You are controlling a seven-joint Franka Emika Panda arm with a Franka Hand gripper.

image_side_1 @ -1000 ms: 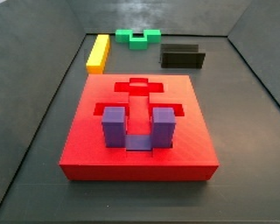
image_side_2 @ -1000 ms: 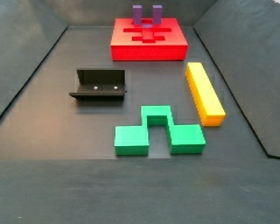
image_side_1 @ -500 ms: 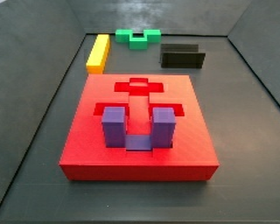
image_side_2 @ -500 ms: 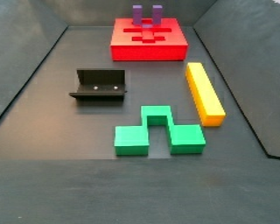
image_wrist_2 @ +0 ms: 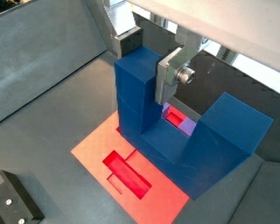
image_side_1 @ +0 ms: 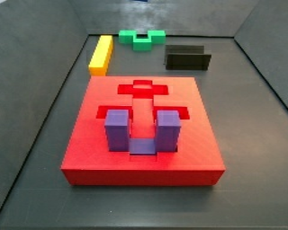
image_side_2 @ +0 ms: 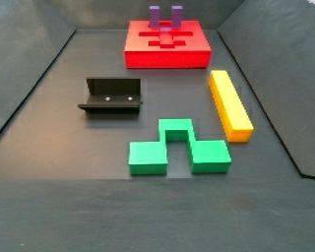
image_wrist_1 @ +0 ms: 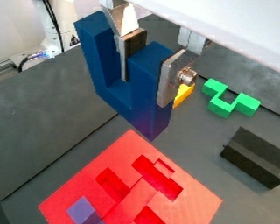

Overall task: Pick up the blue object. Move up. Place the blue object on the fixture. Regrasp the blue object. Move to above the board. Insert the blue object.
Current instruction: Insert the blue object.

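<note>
The large flat red square board (image_side_1: 143,135) lies on the grey floor, a purple U-shaped plastic block (image_side_1: 141,131) seated upright in a recess near one edge. The dark blue U-shaped plastic block (image_wrist_1: 129,79) appears in both wrist views, suspended above the board, prongs upward. The gripper (image_wrist_1: 149,59) is closed on one of its prongs, silver fingers (image_wrist_2: 171,73) pressed against that prong's faces. The yellow bar (image_side_2: 228,101), green block (image_side_2: 180,147) and black fixture (image_side_2: 111,96) rest on the floor, well apart from the board.
</note>
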